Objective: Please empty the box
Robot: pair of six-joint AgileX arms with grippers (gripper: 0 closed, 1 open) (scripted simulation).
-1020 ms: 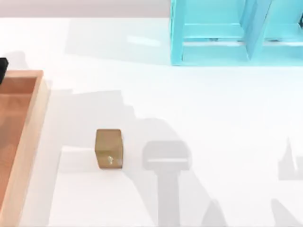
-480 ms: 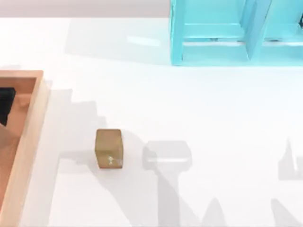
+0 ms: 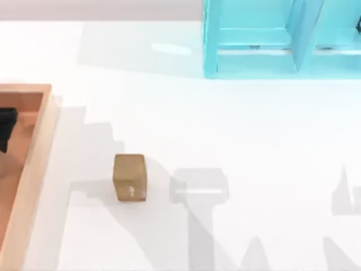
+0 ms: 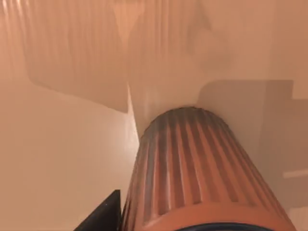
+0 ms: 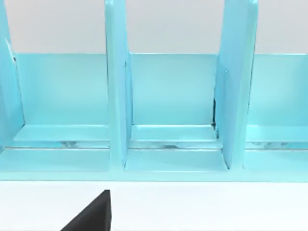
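The box [image 3: 40,141], a shallow wooden tray with tan walls and an orange-brown floor, lies at the table's left edge and is partly cut off. My left gripper [image 3: 7,129] hangs dark over the box's floor, near its far end. In the left wrist view an orange ribbed cylinder [image 4: 192,168] lies on the box floor [image 4: 57,159], very close below the camera, with a black gripper part beside it. My right gripper [image 5: 91,216] shows as a black tip facing the cyan shelf unit [image 5: 168,110].
A small tan-brown block [image 3: 130,176] stands on the white table, right of the box. The cyan shelf unit [image 3: 271,39] stands at the back right. Arm shadows fall across the table's middle and front.
My left gripper has come from the box's far rim to over its floor, then barely shifted. The block and shelf have stayed put.
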